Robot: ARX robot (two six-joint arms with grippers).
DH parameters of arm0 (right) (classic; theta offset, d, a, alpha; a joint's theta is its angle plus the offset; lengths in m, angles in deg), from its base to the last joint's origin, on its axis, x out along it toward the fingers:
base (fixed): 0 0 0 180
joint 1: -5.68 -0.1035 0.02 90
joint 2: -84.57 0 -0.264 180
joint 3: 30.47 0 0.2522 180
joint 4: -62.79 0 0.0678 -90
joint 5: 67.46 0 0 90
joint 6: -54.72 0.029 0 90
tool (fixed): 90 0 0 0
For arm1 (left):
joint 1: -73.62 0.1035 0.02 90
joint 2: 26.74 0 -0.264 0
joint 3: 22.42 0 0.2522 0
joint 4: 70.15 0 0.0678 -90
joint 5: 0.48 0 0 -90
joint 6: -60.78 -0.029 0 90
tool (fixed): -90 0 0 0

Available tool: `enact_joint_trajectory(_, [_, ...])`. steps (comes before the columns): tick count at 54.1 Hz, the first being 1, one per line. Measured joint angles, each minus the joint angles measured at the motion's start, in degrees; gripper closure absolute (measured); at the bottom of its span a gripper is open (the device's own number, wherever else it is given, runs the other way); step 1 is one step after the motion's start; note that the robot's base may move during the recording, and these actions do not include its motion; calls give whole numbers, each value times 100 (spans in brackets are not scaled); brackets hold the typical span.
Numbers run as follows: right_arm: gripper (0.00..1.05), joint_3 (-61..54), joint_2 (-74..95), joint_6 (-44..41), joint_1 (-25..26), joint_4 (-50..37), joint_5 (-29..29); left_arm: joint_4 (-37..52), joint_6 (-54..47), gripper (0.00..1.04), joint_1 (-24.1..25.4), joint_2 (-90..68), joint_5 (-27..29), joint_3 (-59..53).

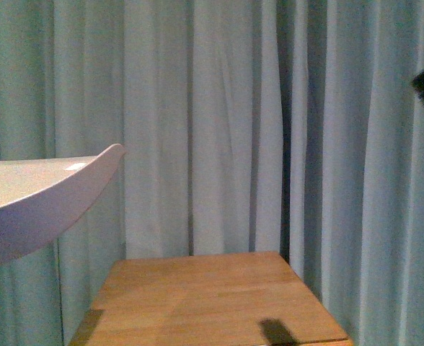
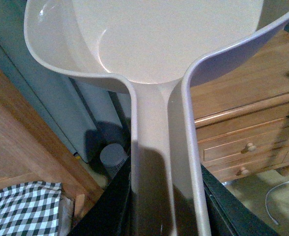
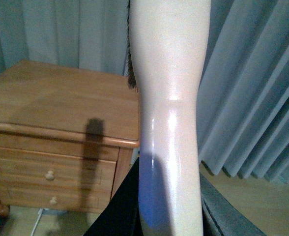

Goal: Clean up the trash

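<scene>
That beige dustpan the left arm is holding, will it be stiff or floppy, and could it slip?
The dustpan is probably stiff: its moulded walls show a clean curve held out by the handle alone. A thin open shell, it is likely light for its size. The glossy handle might slide between the jaws of the left gripper.

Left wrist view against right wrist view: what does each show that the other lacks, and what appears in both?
Only the left wrist view shows the empty scoop of the beige plastic dustpan held in the left tool, a black-and-white checked cloth and a grey cylinder on the floor. Only the right wrist view shows the glossy beige handle held in the right tool. Both show the wooden nightstand with knobbed drawers; neither shows any crumpled white tissue.
</scene>
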Motion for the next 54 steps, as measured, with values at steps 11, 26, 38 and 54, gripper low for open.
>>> enact_joint_trajectory(11, [85,0,-2,0,0,0,4,0,0,77,0,2,-2,0])
enact_joint_trajectory(26, [85,-2,0,20,0,-2,22,0,4,77,-9,-2,17,-4])
enact_joint_trajectory(38, [85,-4,11,20,-2,2,7,0,17,77,-2,0,22,-9])
enact_joint_trajectory(54, [85,-4,11,20,-2,2,7,0,17,77,-2,2,4,-15])
